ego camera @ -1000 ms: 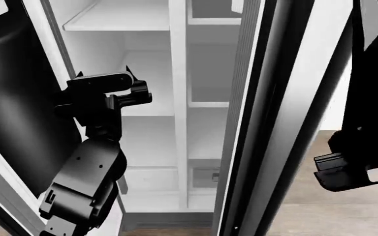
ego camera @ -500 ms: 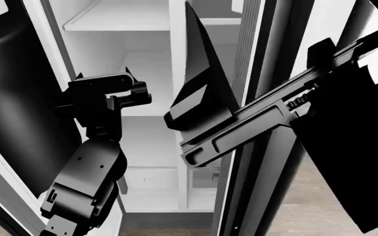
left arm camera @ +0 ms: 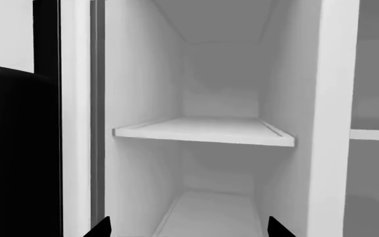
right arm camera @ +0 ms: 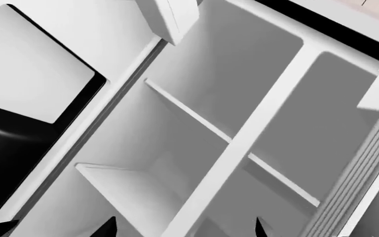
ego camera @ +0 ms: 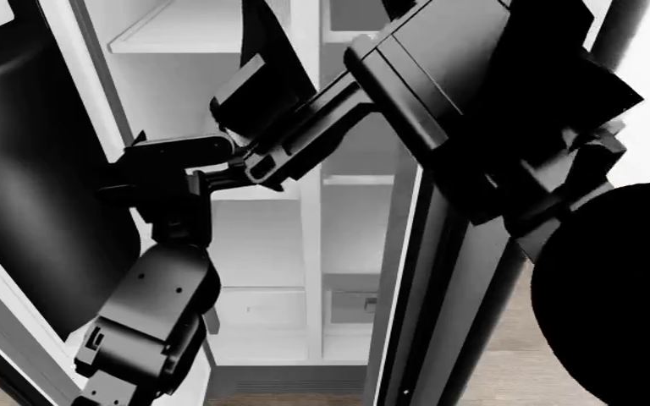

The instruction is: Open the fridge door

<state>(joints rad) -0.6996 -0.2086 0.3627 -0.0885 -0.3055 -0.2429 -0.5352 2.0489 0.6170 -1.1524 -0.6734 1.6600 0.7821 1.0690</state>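
Note:
The fridge stands wide open in the head view. Its glossy dark left door is swung out at the left, and the white shelved inside shows behind a white middle divider. The right door is seen edge-on at centre right. My left gripper is open in front of the left compartment, facing a white shelf, with nothing between its fingertips. My right gripper is open too, over the divider and touching nothing. The bar handles are out of view.
My right arm crosses the upper head view from the right and hides much of the right compartment. My left arm rises from the lower left, close to the left door. Wooden floor shows at the lower right.
My right arm has swung in from the right edge, up and leftward across the open fridge, until its gripper is near the left gripper. The left arm and both doors have hardly moved.

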